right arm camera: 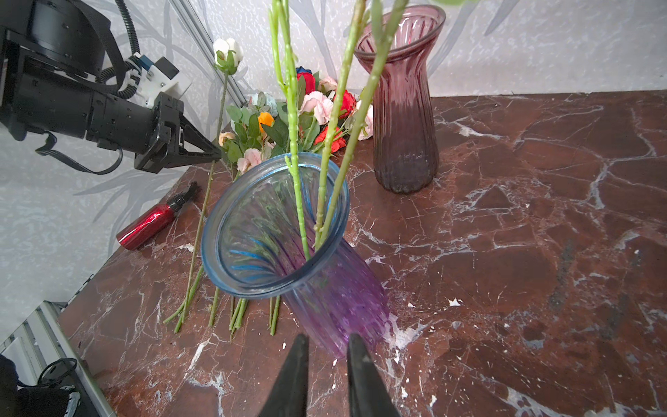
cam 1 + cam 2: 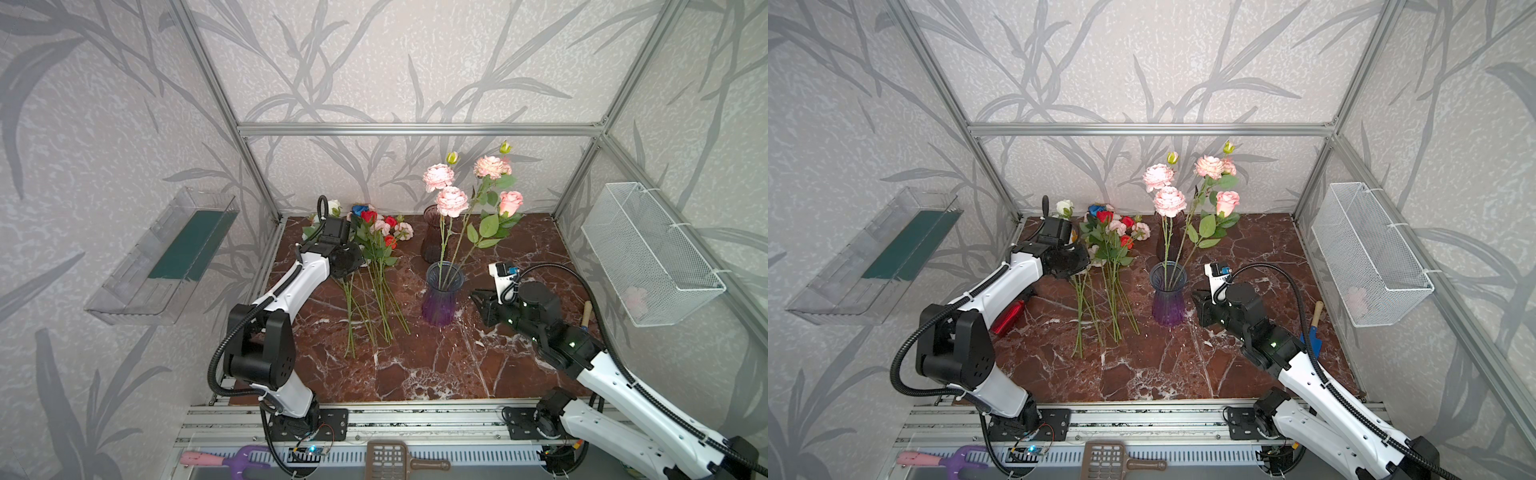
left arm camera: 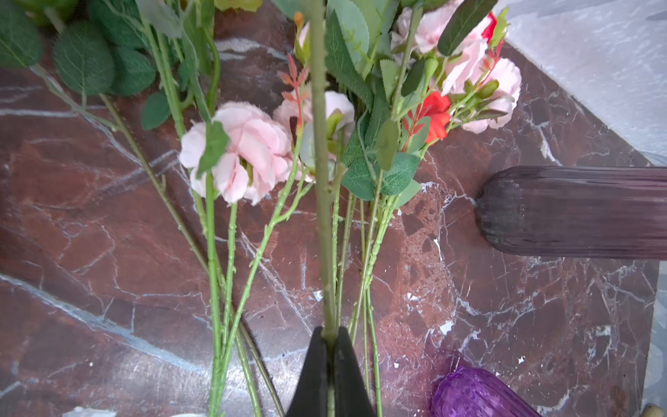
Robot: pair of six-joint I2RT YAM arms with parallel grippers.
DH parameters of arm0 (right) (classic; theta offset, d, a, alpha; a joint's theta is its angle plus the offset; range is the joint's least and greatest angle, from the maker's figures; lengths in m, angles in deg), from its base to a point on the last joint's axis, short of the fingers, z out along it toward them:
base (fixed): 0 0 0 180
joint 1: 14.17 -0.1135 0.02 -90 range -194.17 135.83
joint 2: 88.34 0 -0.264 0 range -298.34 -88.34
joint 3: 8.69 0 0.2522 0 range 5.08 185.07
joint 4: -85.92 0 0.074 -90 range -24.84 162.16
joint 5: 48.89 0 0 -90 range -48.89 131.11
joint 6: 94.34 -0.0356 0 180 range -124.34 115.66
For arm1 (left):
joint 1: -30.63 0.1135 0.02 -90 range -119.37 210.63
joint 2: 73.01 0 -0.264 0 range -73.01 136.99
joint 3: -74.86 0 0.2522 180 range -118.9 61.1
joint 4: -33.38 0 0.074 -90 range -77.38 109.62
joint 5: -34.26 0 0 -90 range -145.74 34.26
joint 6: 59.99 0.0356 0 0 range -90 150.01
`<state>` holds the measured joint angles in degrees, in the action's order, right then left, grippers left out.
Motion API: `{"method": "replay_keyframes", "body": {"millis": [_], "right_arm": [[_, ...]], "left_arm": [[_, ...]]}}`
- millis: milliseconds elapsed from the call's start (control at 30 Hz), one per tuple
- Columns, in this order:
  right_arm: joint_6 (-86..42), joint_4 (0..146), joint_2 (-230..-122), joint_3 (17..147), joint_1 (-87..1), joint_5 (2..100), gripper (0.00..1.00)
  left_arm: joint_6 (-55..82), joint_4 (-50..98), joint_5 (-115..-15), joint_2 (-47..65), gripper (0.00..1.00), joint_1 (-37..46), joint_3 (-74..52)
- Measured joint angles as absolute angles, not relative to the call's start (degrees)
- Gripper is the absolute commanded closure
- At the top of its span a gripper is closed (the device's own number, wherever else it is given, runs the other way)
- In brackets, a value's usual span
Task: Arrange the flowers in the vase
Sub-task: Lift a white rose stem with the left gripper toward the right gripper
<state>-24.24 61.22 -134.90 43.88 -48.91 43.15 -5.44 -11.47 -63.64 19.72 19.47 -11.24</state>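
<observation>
The vase (image 2: 441,299) is purple glass with a blue rim (image 1: 216,231). It stands mid-table and holds three tall stems of pale pink flowers (image 2: 452,200). More flowers (image 2: 378,239) lie in a heap at the back left: pink, red, orange and blue blooms, with stems pointing forward. My left gripper (image 3: 329,334) is shut on one green stem (image 3: 321,187) above that heap. In the right wrist view its tips (image 1: 217,153) pinch the stem of a white rose (image 1: 228,54). My right gripper (image 1: 327,346) is mostly shut, low beside the vase's base, holding nothing.
A dark plum vase (image 2: 432,237) stands empty behind the purple one. A red bottle (image 2: 1011,318) lies at the left under my left arm. A wooden-handled trowel (image 2: 1315,316) lies at the right. A white mesh basket (image 2: 648,257) hangs on the right wall and a clear tray (image 2: 166,257) on the left wall.
</observation>
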Motion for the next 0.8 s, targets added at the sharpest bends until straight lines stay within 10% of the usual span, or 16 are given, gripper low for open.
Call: {"method": "replay_keyframes", "body": {"millis": [800], "right_arm": [[-24.2,61.6,-138.7,55.7,-49.9,50.6,0.65]], "left_arm": [[7.0,20.5,-82.1,-7.4,0.98,15.4,-5.6]]}}
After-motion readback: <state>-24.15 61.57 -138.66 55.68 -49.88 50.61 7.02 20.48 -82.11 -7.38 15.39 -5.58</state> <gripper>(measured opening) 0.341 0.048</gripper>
